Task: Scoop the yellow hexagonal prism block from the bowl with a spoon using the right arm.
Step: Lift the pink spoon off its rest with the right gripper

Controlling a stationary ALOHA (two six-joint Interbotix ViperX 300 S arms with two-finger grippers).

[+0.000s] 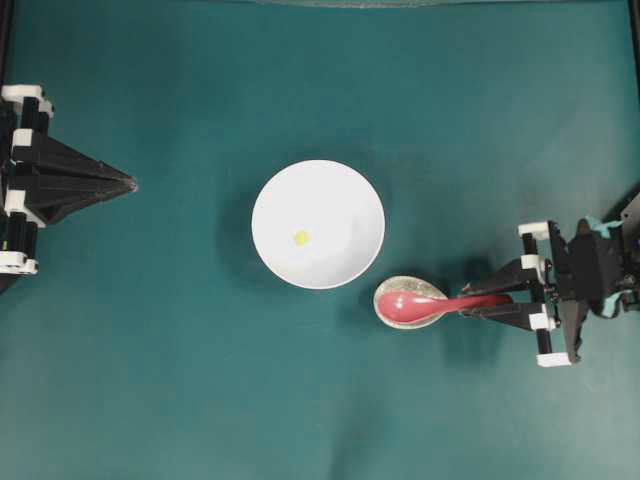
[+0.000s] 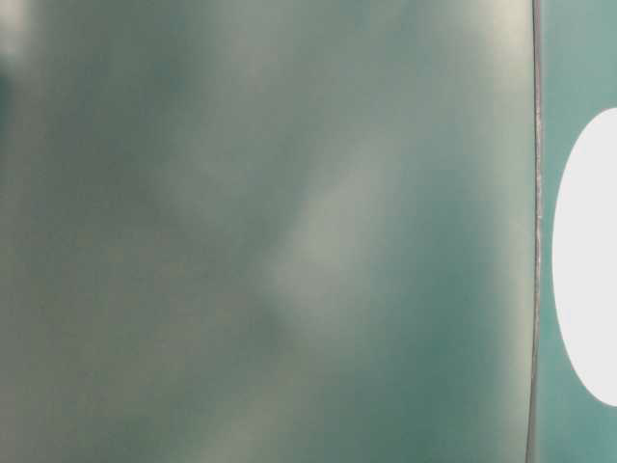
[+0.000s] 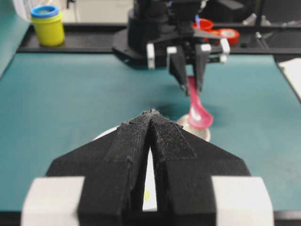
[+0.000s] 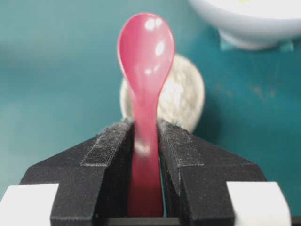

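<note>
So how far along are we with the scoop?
Early stage. Done: the right gripper has closed on the spoon handle, scoop over the small speckled dish. In hand: getting the spoon up off that dish. Left: carrying it to the bowl and scooping the yellow block, which sits untouched inside. The left gripper is parked, shut.

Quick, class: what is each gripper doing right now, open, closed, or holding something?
Left gripper: closed, holding nothing.
Right gripper: closed on the pink-red spoon's handle.
</note>
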